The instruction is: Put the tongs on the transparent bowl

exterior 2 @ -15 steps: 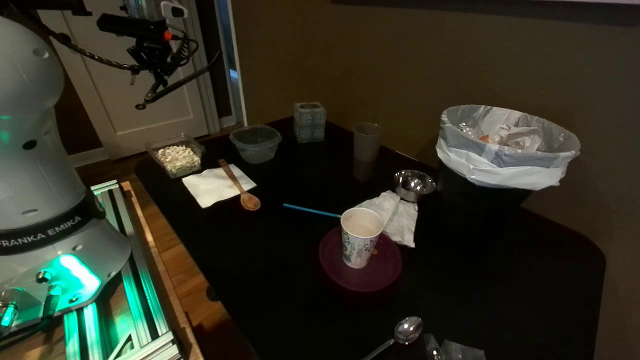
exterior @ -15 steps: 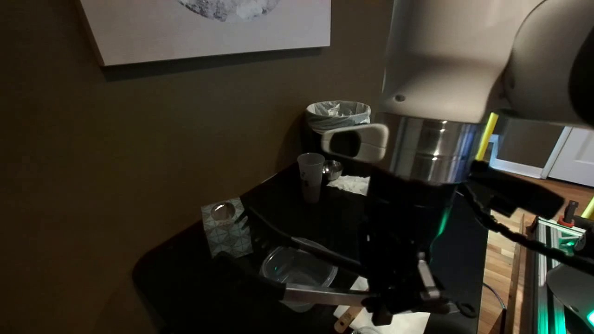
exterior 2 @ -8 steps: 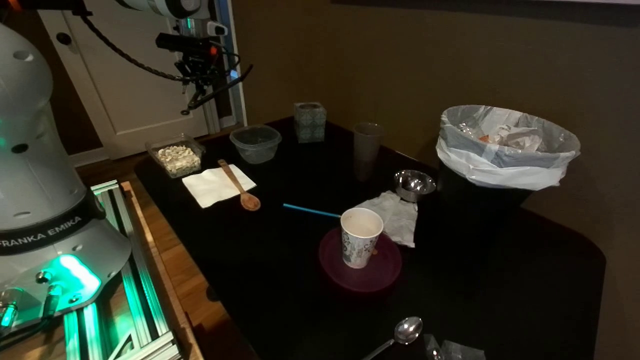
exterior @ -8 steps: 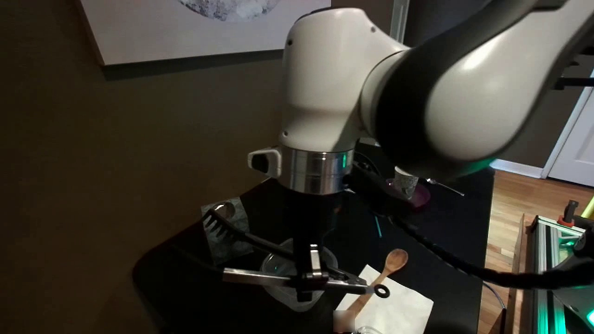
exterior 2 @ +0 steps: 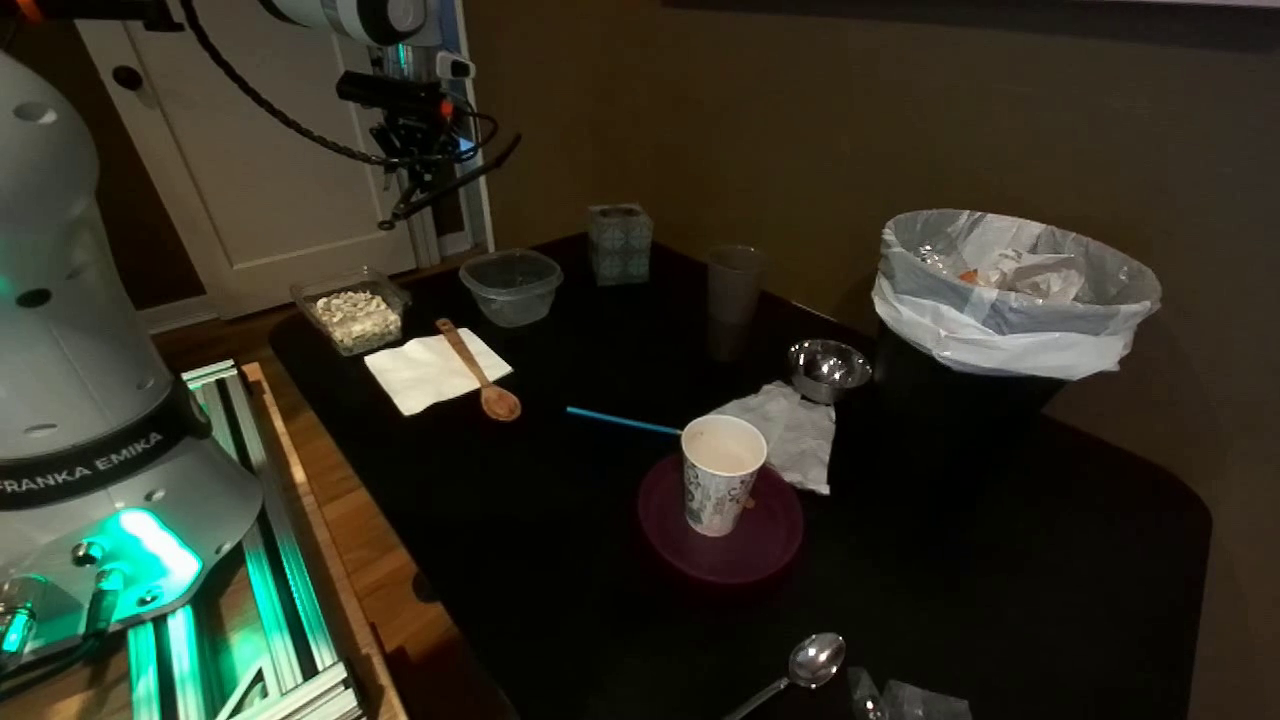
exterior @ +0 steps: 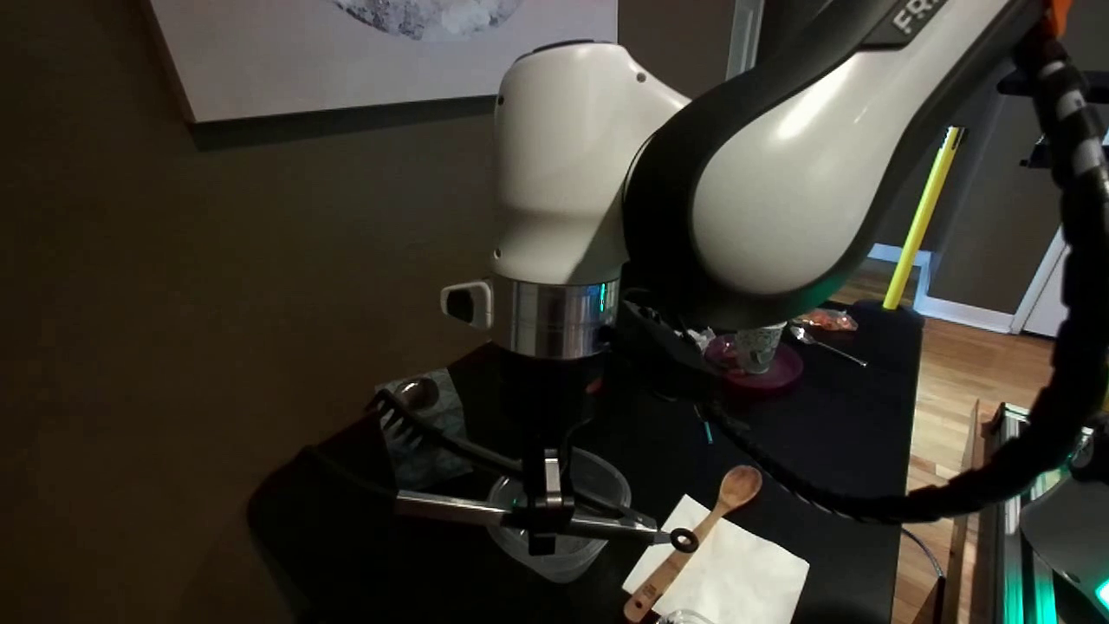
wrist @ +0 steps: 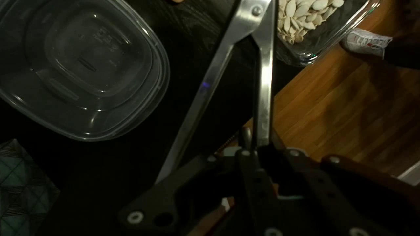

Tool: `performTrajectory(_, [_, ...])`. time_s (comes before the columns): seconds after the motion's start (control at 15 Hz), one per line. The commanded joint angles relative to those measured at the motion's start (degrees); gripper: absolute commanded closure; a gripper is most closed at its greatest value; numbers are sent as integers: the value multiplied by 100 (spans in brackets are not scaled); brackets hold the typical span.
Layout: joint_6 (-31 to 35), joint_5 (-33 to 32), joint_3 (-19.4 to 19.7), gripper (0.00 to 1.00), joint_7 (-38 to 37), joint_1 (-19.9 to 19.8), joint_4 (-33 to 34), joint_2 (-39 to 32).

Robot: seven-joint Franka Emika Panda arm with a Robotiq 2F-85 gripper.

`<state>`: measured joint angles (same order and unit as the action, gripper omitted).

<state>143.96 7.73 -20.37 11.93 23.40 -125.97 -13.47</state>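
Note:
The tongs (exterior: 446, 509) have slim metal arms in a narrow V and dark toothed heads. My gripper (exterior: 546, 520) is shut on one arm of them; in the wrist view the gripper (wrist: 262, 141) grips the right arm of the tongs (wrist: 266, 78), while the other arm spreads out to the left. In an exterior view the tongs (exterior 2: 460, 180) hang tilted in the air, up and left of the transparent bowl (exterior 2: 512, 292). The transparent bowl (wrist: 98, 54) also shows empty, left of the tongs, in the wrist view. The gripper partly hides the bowl (exterior: 598, 477) in an exterior view.
A clear tray of seeds (exterior 2: 355, 318), a wooden spoon (exterior 2: 463, 350) on a white napkin (exterior 2: 415, 375), and a tissue box (exterior 2: 620, 245) stand around the bowl. A tall cup (exterior 2: 735, 300), a metal bowl (exterior 2: 828, 372) and a lined bin (exterior 2: 1010, 330) are farther along.
The arm has swung across with the tongs, closer to the bowl and somewhat lower, slowing in the last half second. The grip on the tongs is kept. The bowl has not moved.

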Motion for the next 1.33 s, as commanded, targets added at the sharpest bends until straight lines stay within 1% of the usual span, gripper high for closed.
performTrajectory(0.0, [-20, -57, -117, 87, -44, -115, 24, -18])
performTrajectory(0.07, [-20, -57, -117, 97, -44, -115, 24, -18])
performTrajectory(0.33, [-160, -599, 107, 97, -377, -84, 301, -188])
performTrajectory(0.47, [-206, -1022, 260, 97, -559, -75, 510, -358])
performTrajectory(0.6, [-327, -1597, 462, 97, -736, -11, 683, -577])
performTrajectory(0.73, [-554, -2095, 603, 97, -744, 39, 819, -805])
performTrajectory(0.87, [-814, -2425, 647, 97, -560, 25, 928, -990])
performTrajectory(1.07, [-935, -2566, 571, 97, -317, 0, 1017, -1211])
performTrajectory(1.27, [-882, -2542, 467, 97, 4, -13, 1115, -1399])
